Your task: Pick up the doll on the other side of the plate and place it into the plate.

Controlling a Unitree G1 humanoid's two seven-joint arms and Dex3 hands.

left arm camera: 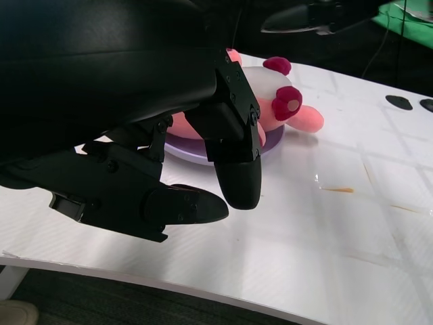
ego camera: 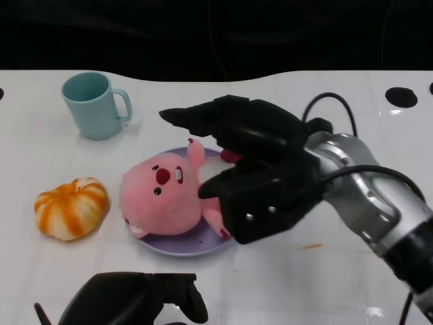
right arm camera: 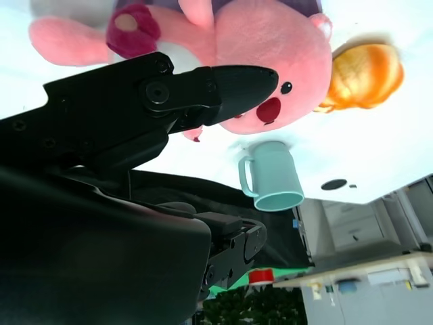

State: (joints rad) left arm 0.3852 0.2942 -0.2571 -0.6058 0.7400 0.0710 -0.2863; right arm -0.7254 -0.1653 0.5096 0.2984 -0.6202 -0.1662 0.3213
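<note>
A: Starting at the lower left of the head view, how did the left hand [ego camera: 139,300] sit?

B: Low on the white table [ego camera: 298,284], cut off by the bottom edge. In its own wrist view its fingers [left arm camera: 237,172] were apart with nothing between them, so it held nothing.

A: And further right?

B: The orange pumpkin [ego camera: 71,207] lay at centre left, the teal mug [ego camera: 95,105] stood at upper left. In the middle the pink doll [ego camera: 166,195] lay on the purple plate [ego camera: 196,245], face toward the camera.

A: The right hand [ego camera: 254,169]?

B: It came in from the right edge on its silver forearm [ego camera: 369,196] and spread over the doll's right half, one finger above the doll, the palm covering the doll's lower body.

A: Was it gripping the doll?

B: No. Its fingers were spread wide, and the right wrist view showed a finger [right arm camera: 203,91] lying across the doll, possibly touching it.
</note>
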